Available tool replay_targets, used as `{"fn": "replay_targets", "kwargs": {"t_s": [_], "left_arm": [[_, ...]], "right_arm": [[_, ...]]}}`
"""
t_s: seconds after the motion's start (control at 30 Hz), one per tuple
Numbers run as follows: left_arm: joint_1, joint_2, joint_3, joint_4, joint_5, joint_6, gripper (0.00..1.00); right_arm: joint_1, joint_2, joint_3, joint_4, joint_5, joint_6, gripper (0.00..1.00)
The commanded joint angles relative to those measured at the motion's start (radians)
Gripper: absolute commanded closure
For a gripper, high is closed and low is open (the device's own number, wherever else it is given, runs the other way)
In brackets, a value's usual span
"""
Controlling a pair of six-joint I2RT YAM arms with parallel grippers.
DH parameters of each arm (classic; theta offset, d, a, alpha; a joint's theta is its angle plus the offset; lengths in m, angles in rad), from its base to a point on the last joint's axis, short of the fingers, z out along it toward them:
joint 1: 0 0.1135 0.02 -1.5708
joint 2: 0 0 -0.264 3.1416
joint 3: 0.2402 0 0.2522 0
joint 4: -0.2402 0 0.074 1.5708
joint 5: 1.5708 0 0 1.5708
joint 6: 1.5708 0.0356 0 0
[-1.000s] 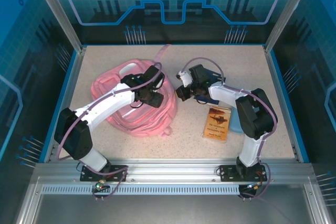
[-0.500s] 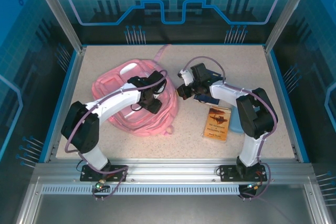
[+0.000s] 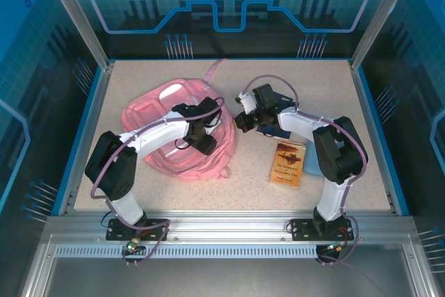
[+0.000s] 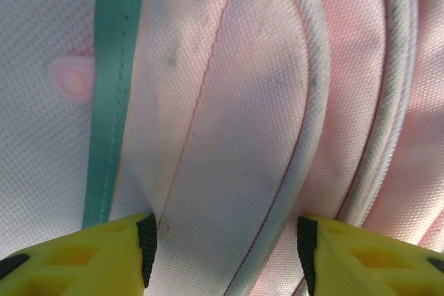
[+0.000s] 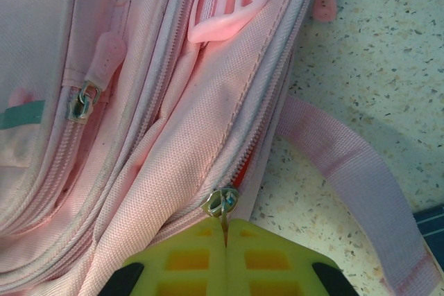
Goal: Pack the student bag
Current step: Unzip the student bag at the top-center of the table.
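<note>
The student bag [image 3: 163, 113], a soft pink backpack, lies left of centre on the table. My left gripper [image 3: 206, 141] presses down on its right half. In the left wrist view the yellow fingers [image 4: 83, 258] stand half apart, and a thick fold of pink fabric [image 4: 229, 171] fills the gap between the pads. My right gripper [image 3: 240, 122] is at the bag's right edge. Its jaws [image 5: 225, 225] are shut on the metal pull of a zip slider [image 5: 221, 202]. That zip is parted a little above the slider, showing red inside.
A brown book [image 3: 288, 163] lies flat right of centre, beside the right arm. A dark blue item [image 3: 272, 132] sits under the right forearm, and a light blue one [image 3: 313, 169] by the right arm's base. A pink strap [image 5: 347, 164] trails over the speckled table.
My left arm's elbow shifted slightly right and its gripper slid slightly nearer across the bag. The bag's far part bulged up and reshaped. The right arm stayed put.
</note>
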Motion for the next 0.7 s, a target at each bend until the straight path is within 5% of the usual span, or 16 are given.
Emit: {"fn": "replay_targets", "kwargs": {"t_s": [0.0,0.23,0.33,0.5,0.67], "left_arm": [[-0.001,-0.008,-0.013,0.005,-0.065,0.021,0.5],[0.007,0.012,0.003,0.031,-0.135,0.029,0.6],[0.006,0.017,0.011,0.046,-0.149,0.019,0.71],[0.008,-0.013,0.045,0.109,-0.158,-0.076,0.93],[0.01,0.002,0.119,0.128,-0.199,-0.212,0.97]], "right_arm": [[-0.022,-0.009,0.026,-0.009,-0.002,-0.007,1.0],[-0.022,-0.021,0.02,-0.009,-0.001,-0.006,1.0],[-0.022,-0.028,0.012,-0.011,0.004,-0.009,1.0],[-0.022,-0.081,-0.054,-0.01,0.016,-0.021,1.0],[-0.014,-0.185,-0.167,0.014,-0.01,-0.017,1.0]]}}
